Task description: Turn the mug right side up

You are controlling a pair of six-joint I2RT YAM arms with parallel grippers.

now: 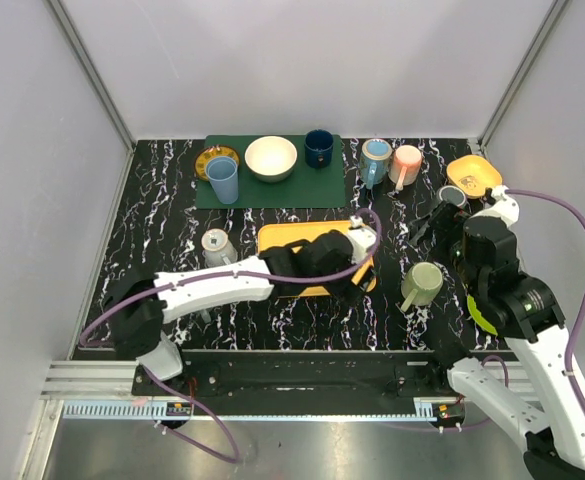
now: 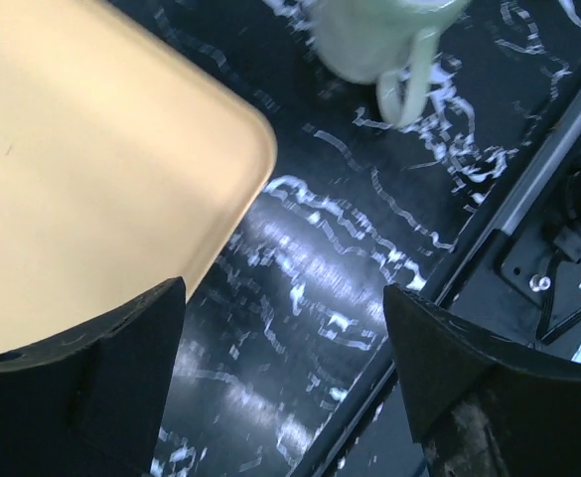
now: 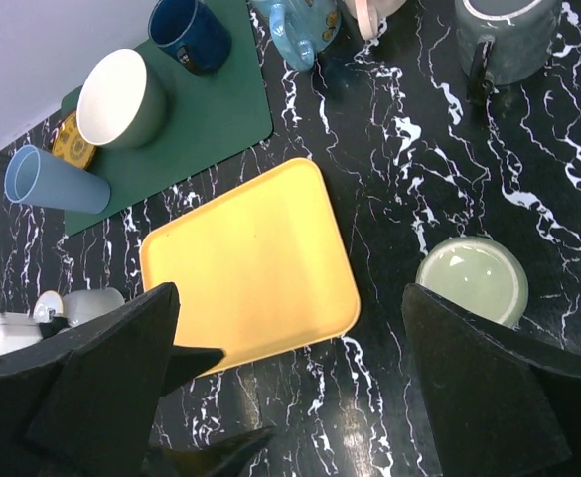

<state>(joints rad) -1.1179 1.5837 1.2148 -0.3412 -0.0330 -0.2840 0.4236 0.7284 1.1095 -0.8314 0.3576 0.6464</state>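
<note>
Right of the tray [image 1: 277, 238], the green mug [image 1: 422, 285] sat upside down, base up. Left gripper [image 2: 282, 348] hovered wide open, empty, over the tray's right corner. Right gripper [image 3: 290, 378] was open, empty, parked high out of the way.

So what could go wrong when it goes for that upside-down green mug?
The glossy green mug might slip mid-flip. The left gripper, open at the corner of the yellow tray, could nudge it. The right gripper hangs open above the same mug, so the two might collide.
</note>
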